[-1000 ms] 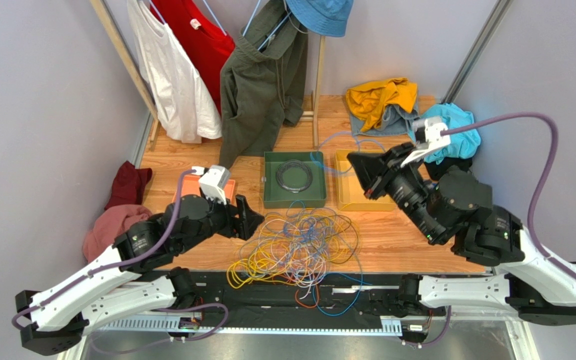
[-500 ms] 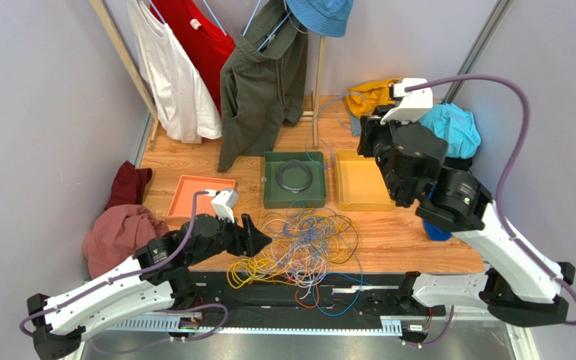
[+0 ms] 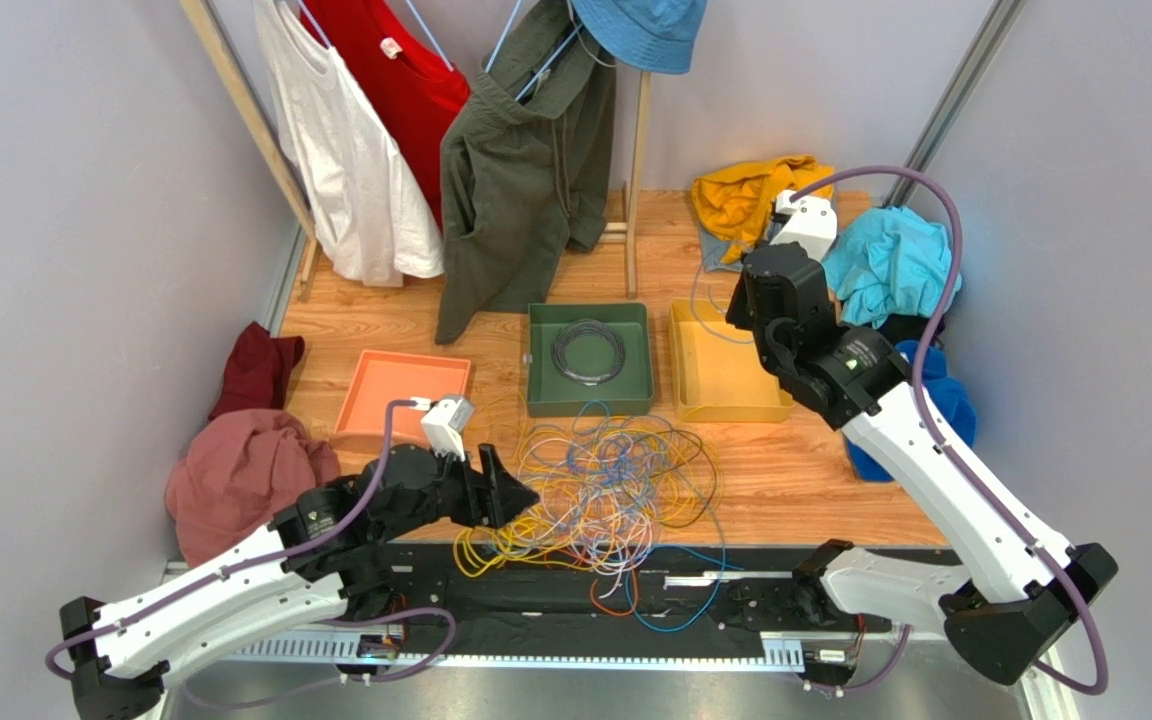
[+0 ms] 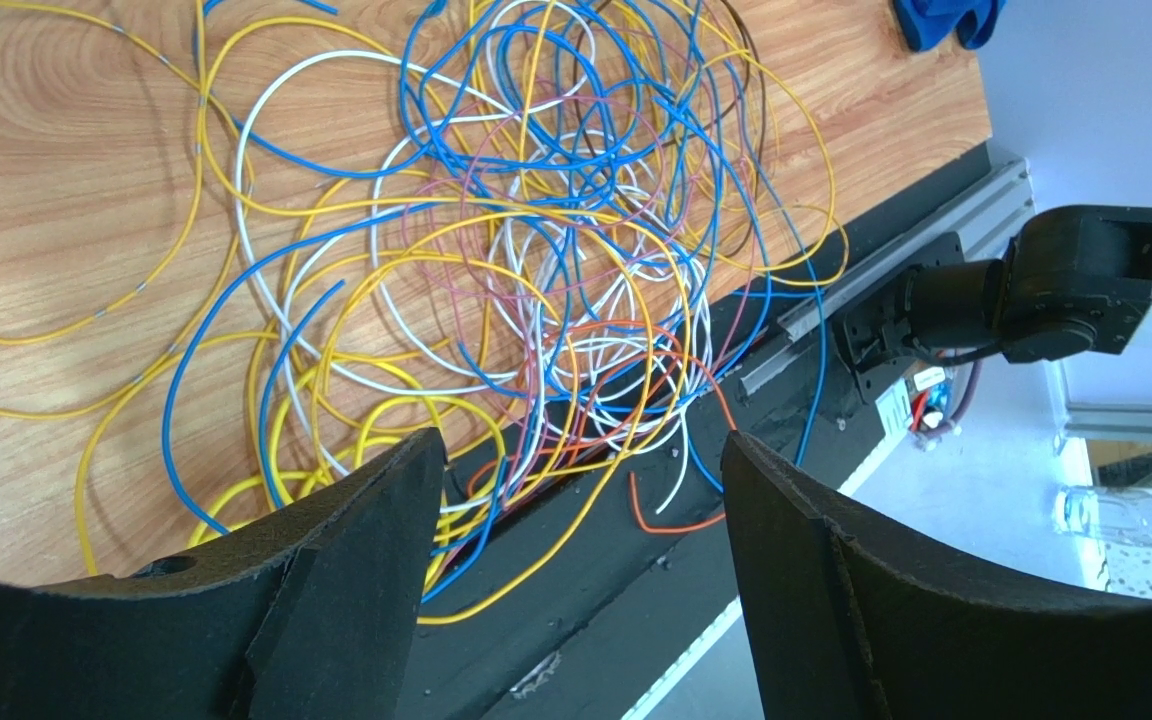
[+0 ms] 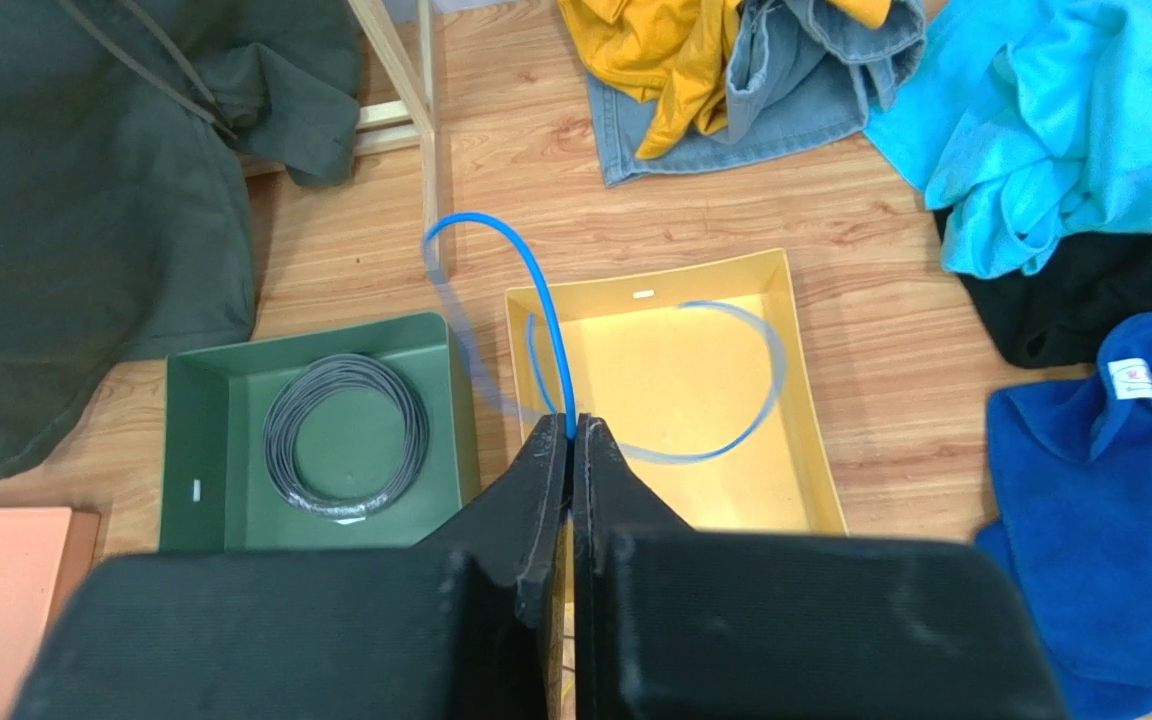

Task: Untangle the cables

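A tangle of thin yellow, blue, white and orange cables (image 3: 612,488) lies on the wooden table near its front edge, and some strands spill over the black rail. The left wrist view looks down on the same cables (image 4: 537,255). My left gripper (image 3: 515,488) hangs open at the heap's left side; in its own view the left gripper (image 4: 582,450) has nothing between its fingers. My right gripper (image 3: 745,312) is raised over the yellow tray (image 3: 717,383). Seen from its wrist, the right gripper (image 5: 572,428) is shut on one blue cable (image 5: 537,300) that loops down into that tray.
A green tray (image 3: 545,393) holds a coiled grey cable (image 5: 345,435), and an orange tray (image 3: 387,398) sits to its left. Piles of clothes lie at the back right (image 3: 763,203) and at the left (image 3: 237,465). Garments hang on a rack (image 3: 522,165) behind.
The right arm moved the blue cable back and down over the yellow tray. The left arm slid nearer and right, to the tangle, its jaws a little narrower.
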You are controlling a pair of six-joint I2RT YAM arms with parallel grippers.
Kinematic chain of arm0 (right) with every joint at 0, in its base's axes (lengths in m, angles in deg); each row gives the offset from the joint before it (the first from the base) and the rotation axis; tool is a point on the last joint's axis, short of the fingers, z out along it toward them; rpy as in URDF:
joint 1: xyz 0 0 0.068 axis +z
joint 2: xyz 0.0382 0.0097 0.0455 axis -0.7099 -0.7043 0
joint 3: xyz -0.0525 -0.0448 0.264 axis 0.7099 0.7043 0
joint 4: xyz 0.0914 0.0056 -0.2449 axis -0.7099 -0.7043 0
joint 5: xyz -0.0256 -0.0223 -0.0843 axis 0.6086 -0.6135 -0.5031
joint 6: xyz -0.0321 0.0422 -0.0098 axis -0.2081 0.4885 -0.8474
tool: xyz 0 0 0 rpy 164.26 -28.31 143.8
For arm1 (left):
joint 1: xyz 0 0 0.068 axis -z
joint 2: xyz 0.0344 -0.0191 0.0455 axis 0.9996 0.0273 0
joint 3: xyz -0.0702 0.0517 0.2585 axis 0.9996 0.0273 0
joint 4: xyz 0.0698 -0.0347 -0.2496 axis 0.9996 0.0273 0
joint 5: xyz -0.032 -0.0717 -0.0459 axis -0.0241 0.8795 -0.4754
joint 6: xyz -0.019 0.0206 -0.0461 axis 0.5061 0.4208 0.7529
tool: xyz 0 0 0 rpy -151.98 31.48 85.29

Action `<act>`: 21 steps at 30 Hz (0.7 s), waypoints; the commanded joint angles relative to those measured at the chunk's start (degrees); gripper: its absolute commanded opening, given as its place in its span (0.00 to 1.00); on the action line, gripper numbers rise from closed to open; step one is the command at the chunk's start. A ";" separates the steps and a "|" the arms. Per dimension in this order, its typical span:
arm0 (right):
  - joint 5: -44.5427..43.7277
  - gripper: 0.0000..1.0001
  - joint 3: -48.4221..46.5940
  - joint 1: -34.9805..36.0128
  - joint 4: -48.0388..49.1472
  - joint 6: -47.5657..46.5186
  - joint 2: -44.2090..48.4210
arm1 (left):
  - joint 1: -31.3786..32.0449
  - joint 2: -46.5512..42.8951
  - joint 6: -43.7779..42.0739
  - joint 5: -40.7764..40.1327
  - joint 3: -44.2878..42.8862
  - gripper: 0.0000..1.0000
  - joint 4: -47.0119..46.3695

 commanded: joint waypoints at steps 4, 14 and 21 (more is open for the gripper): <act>4.19 0.00 4.71 -4.23 8.46 2.22 -2.74 | -0.05 -1.08 0.63 -0.57 1.04 0.77 0.09; 8.05 0.00 12.54 -9.51 13.12 5.99 -4.77 | -0.05 -1.61 1.07 -1.27 1.93 0.77 1.41; 10.16 0.03 13.86 -12.14 13.30 6.69 -9.85 | -0.05 -1.35 1.69 -1.89 2.19 0.76 1.32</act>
